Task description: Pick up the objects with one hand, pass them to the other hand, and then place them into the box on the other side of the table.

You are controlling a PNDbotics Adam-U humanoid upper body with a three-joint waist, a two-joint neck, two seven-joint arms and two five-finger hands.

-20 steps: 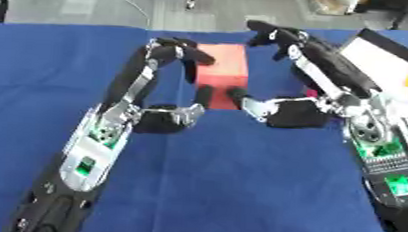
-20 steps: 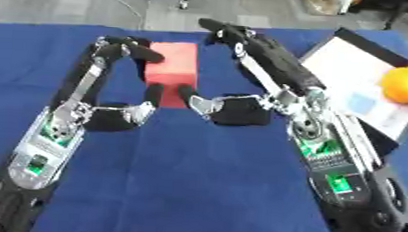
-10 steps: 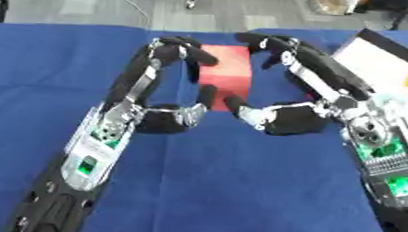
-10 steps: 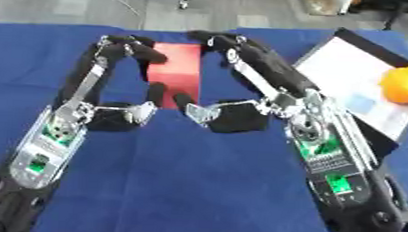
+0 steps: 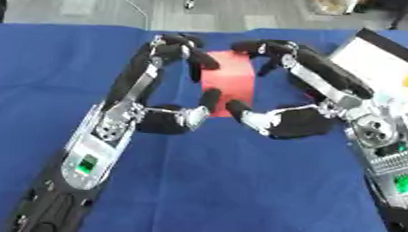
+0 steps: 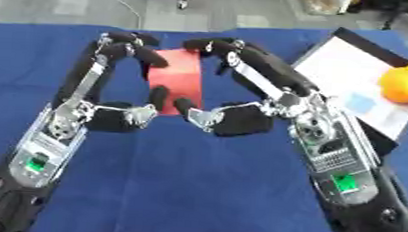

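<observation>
Both hands meet over the blue table [image 5: 238, 190]. The left hand [image 5: 170, 81] and right hand [image 5: 288, 92] curl fingers and thumbs round a red block [image 5: 229, 79] between them. An orange object [image 6: 402, 83] lies in the white box [image 6: 346, 63] at right.

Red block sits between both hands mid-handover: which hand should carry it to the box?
Right. The white box, already holding an orange object, lies on the right side, next to the right hand. The left hand is on the left side of the red block.
</observation>
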